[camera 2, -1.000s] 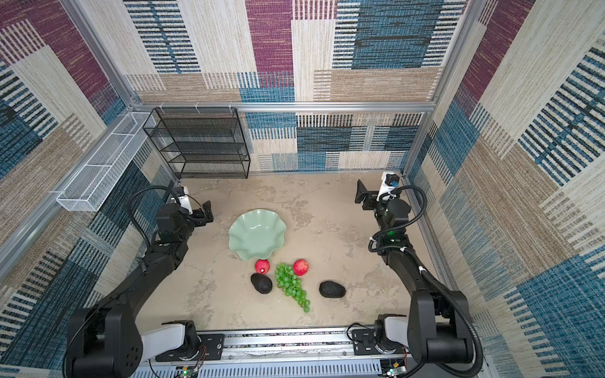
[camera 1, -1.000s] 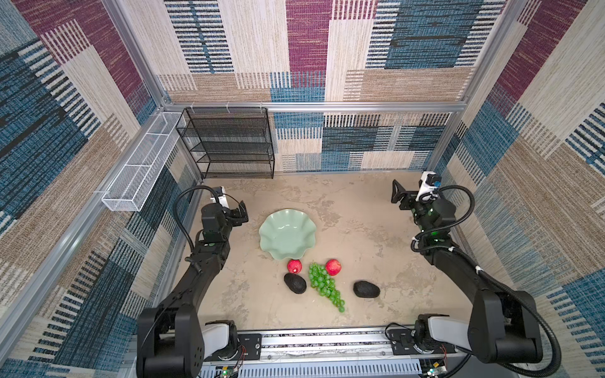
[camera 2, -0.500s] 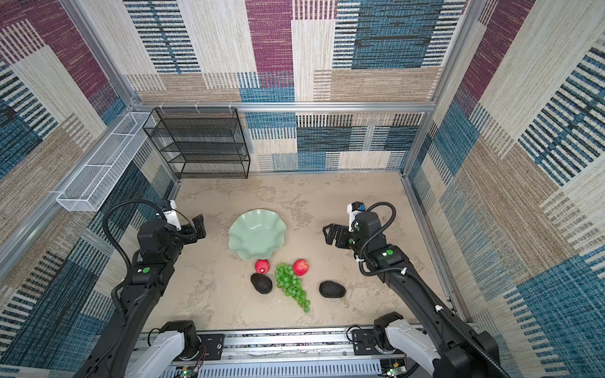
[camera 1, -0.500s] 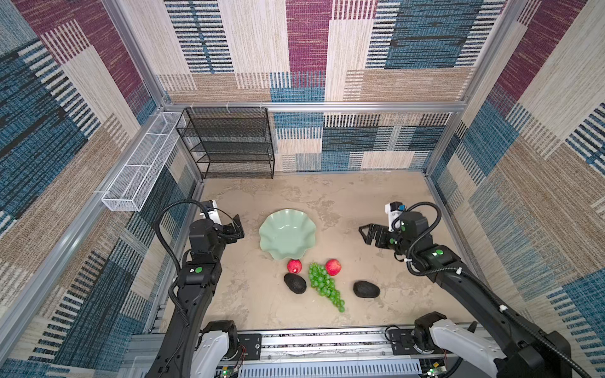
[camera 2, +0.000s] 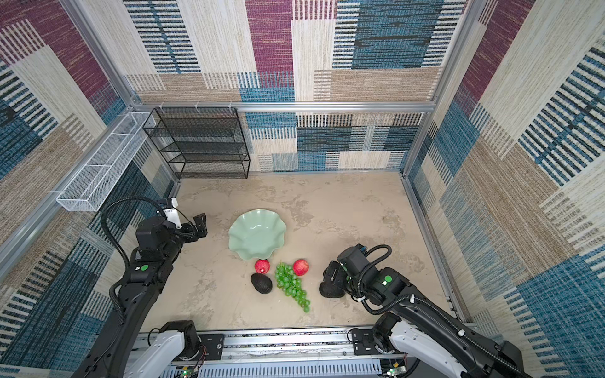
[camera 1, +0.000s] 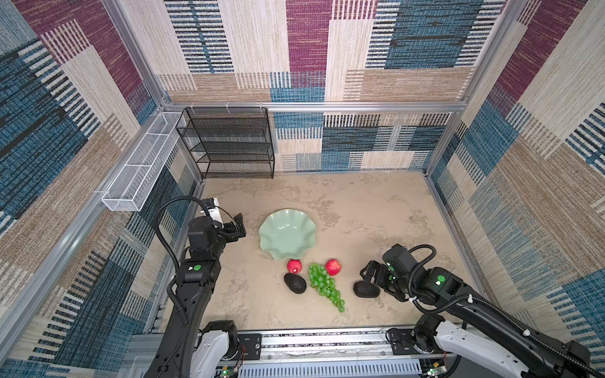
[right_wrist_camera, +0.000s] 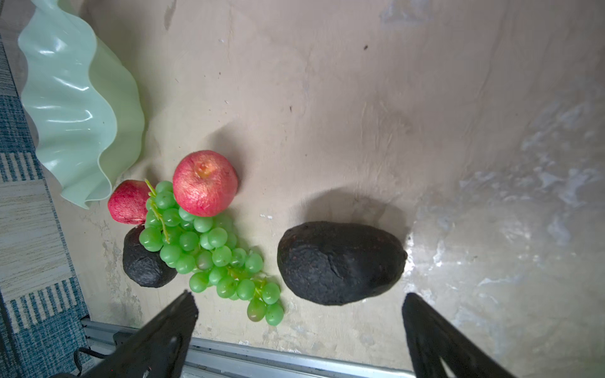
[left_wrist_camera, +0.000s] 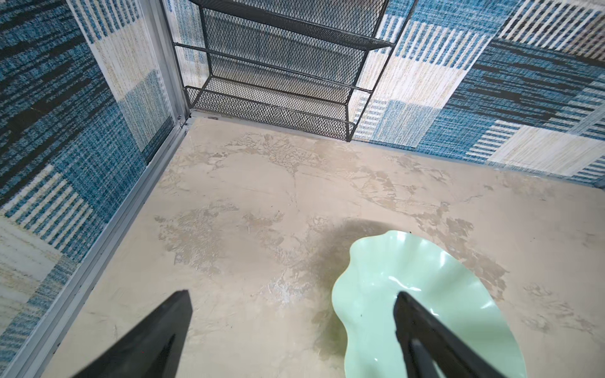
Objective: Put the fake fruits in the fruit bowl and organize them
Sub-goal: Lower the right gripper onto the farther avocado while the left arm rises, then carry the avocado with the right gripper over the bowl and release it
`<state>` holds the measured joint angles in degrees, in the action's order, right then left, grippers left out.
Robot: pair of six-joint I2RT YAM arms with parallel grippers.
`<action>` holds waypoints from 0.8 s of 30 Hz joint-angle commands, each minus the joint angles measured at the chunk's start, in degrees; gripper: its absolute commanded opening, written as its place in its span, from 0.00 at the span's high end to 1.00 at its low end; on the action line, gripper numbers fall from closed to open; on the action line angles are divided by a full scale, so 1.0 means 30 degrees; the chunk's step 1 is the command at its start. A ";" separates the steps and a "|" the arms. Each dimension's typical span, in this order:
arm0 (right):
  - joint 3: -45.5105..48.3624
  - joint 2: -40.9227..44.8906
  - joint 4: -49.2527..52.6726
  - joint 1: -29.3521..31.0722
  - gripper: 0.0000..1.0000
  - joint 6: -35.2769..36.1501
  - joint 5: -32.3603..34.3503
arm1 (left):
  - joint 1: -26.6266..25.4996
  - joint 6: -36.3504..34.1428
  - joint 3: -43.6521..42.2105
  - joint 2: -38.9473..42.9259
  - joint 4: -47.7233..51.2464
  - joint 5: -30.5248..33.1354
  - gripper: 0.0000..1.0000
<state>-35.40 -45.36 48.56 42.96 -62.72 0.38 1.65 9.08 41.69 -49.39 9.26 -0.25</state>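
A black mesh shelf rack (camera 1: 229,144) stands against the far wall near the left corner. A white wire basket (camera 1: 137,173) hangs on the left wall. Both are well apart from the fruits.

On the marbled table (camera 1: 360,209) the fruit bowl (camera 1: 288,234) sits near the middle, and its inside shows only its own glossy glaze. All five fruits lie on the table in front of it. In both top views the left apple (camera 1: 294,265) is just beside the near rim of the bowl, and the left avocado (camera 1: 295,283) is just in front of this apple. The grapes (camera 1: 324,288) stretch between these two and the right apple (camera 1: 333,267), which touches the top of the bunch. In the right wrist view the bunch hides a part of the left avocado. The right avocado (camera 1: 366,289) lies alone, apart from the bunch, with bare table around it.

The right gripper (right_wrist_camera: 299,295) is low at this avocado with its jaws spread wide and gripping nothing. The avocado lies just ahead of the gap between them, and I cannot tell if a finger touches it. The left gripper (left_wrist_camera: 292,294) hangs beside the left rim of the bowl, its jaws also wide apart and holding nothing.
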 commanded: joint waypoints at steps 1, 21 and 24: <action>0.0250 -0.0276 0.0128 0.0764 0.00 -0.1829 -0.0788 | -0.0009 0.0279 0.0077 0.0032 -0.0125 -0.0194 0.01; 0.3275 -0.4090 -0.7976 0.1076 0.00 -0.3393 0.0373 | 0.0027 0.0342 0.0070 -0.0376 -0.0158 -0.0350 0.01; 0.3130 -0.5191 -0.8305 0.1087 0.01 -0.2795 0.1039 | 0.0056 0.0367 0.0106 -0.0445 -0.0128 -0.0418 0.01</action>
<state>-25.78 -59.13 27.22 46.17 -72.12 0.21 1.76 9.26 41.69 -50.63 9.28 -0.51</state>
